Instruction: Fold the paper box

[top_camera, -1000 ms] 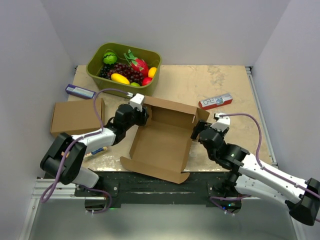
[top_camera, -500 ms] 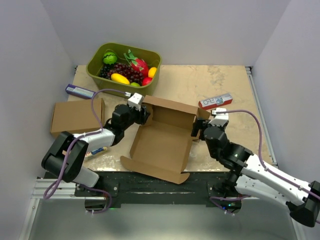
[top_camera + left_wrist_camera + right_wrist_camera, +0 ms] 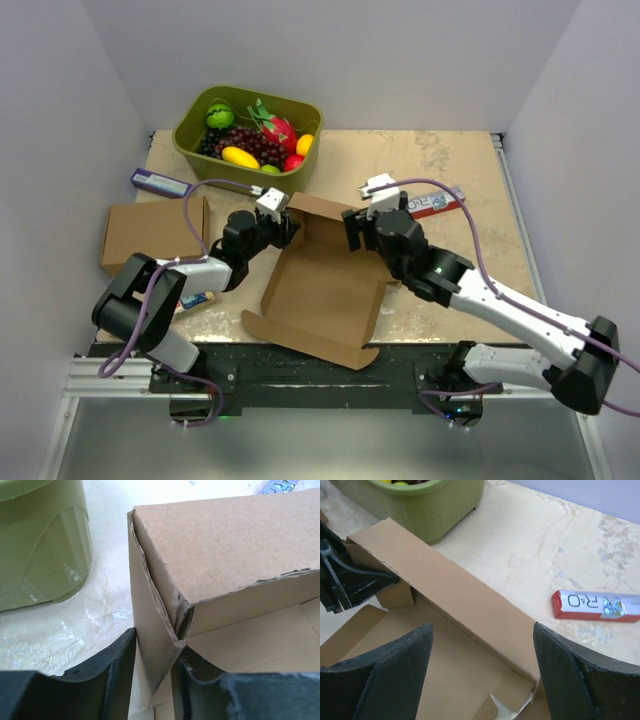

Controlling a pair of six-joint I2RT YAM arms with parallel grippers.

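The mottled beige surface [image 3: 450, 160] carries a green fruit tub [image 3: 186, 140] at the back left of centre, a purple carton [image 3: 160, 183] and a closed cardboard box [image 3: 150, 233] at left, the open paper box [image 3: 325, 290] centrally, and a red-and-white carton [image 3: 597, 605] right.

We log the paper box [image 3: 325, 285] mid-worktop [image 3: 440, 160]; tub of fruit [image 3: 247, 125] behind it, leftward; second cardboard box [image 3: 152, 233] far left; small carton [image 3: 597, 605] behind, rightward.
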